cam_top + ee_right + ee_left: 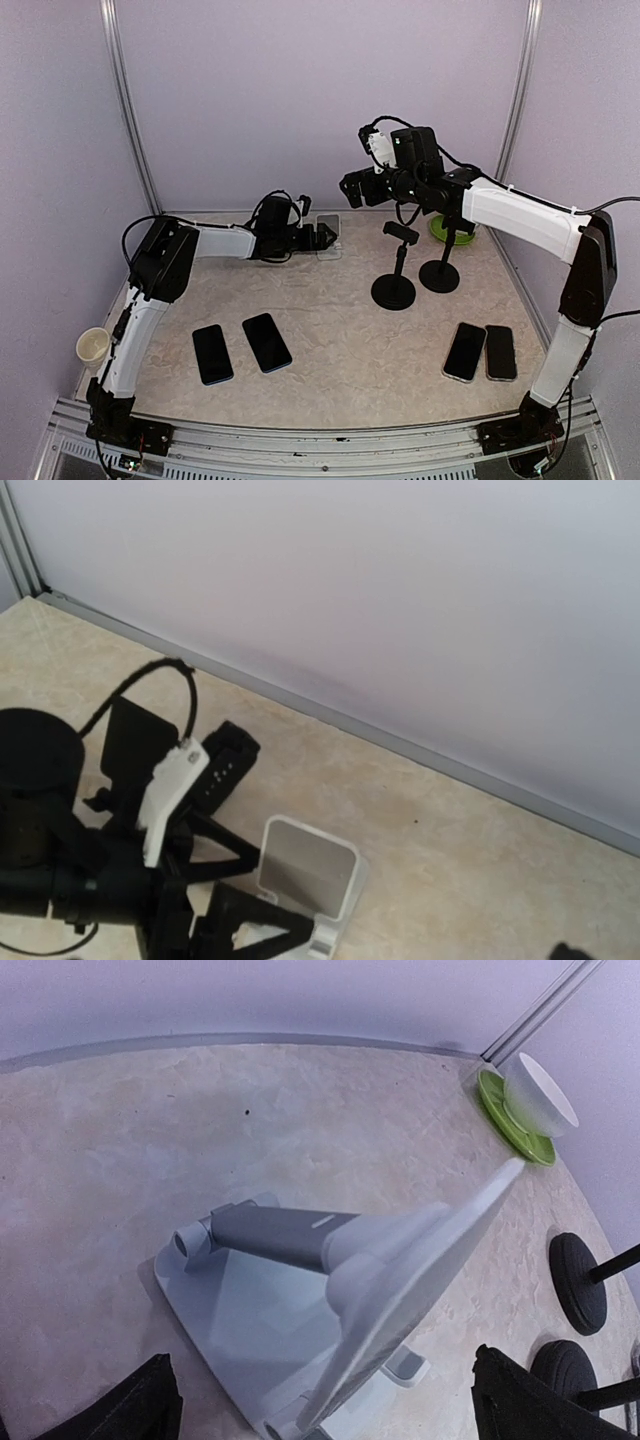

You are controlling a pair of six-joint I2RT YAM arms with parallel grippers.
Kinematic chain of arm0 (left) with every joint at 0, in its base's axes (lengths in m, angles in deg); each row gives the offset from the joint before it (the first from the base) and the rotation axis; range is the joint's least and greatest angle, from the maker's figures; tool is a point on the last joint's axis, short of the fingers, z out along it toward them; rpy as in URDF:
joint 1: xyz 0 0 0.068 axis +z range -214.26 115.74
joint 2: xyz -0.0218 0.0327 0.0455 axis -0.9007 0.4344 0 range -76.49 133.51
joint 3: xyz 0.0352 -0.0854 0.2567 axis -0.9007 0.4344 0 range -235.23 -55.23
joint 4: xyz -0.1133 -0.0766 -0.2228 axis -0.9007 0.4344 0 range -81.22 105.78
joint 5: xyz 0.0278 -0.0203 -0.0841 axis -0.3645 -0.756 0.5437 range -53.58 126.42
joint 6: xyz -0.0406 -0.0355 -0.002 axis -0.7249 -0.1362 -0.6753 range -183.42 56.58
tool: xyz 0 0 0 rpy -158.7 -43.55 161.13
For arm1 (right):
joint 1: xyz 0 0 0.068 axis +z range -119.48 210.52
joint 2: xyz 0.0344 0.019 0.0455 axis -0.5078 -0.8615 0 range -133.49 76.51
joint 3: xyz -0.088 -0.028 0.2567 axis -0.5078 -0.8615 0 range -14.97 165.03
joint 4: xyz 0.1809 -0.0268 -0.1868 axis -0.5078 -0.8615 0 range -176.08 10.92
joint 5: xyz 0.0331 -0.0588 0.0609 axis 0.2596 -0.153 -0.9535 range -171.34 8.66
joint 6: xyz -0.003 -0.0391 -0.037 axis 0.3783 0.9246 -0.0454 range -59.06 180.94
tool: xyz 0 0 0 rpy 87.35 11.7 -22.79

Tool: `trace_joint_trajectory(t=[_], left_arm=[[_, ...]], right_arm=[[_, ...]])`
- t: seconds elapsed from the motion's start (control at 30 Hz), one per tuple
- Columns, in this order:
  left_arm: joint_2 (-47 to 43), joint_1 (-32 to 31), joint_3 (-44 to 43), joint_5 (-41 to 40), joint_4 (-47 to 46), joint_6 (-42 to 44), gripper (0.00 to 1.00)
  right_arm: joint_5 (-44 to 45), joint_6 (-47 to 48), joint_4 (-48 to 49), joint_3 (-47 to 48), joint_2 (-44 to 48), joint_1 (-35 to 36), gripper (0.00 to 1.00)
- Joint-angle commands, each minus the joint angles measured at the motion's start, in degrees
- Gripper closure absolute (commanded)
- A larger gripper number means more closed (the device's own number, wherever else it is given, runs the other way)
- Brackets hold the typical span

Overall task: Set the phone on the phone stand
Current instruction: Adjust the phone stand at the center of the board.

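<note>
Phones, four of them, lie face-up and flat on the marbled table (340,390) at the near side, none of them held. One pair sits at about 7 o'clock: a blue-edged phone (212,354) with a second dark phone (267,342) just beside it, both slightly angled. The other pair sits at about 5 o'clock: a black phone (465,351) and a greyer phone (500,352), side by side and nearly touching. Out at 8 o'clock, at the table's left edge, stands a small paper cup (93,346). Farther in, a little right of centre at about 1 o'clock, two black clamp stands rise on round bases, the nearer stand (394,290) close beside the farther stand (439,275); both clamps look empty. Beyond them, toward 12 o'clock near the back wall, stands the white phone stand (307,863), its plate tilted up on a grey hinge arm and carrying no phone. The left arm reaches across low to it, and the left gripper (320,238) is spread wide, its black fingers (135,1405) on either side of the stand without visibly pressing it. The right gripper (350,187) hangs high in the air above and just right of the white stand, well clear of the table; its jaws are apart and it carries nothing. At the far right, about 2 o'clock by the corner post, a white bowl (540,1095) sits on a green plate (515,1130).
</note>
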Motion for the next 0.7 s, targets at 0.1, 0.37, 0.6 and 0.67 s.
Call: trace_joint_trajectory(t=[0.1, 0.37, 0.6, 0.67], left_arm=[[-7.4, -1.6, 0.5, -6.3, 2.9, 3.7, 0.01], [-12.5, -1.9, 3.9, -5.5, 3.9, 2.0, 0.01], [-24.7, -2.8, 11.5, -17.8, 6.5, 5.4, 0.01], [-28.5, -2.7, 14.2, -22.6, 7.9, 6.0, 0.01]], right_arm=[[-0.2, -0.5, 0.5, -0.4, 0.3, -0.2, 0.00], [-0.4, -0.6, 0.4, -0.5, 0.8, -0.1, 0.00], [-0.7, 0.2, -1.3, -1.1, 1.4, -0.1, 0.00], [-1.1, 0.4, -2.0, -1.5, 1.5, -0.1, 0.00]])
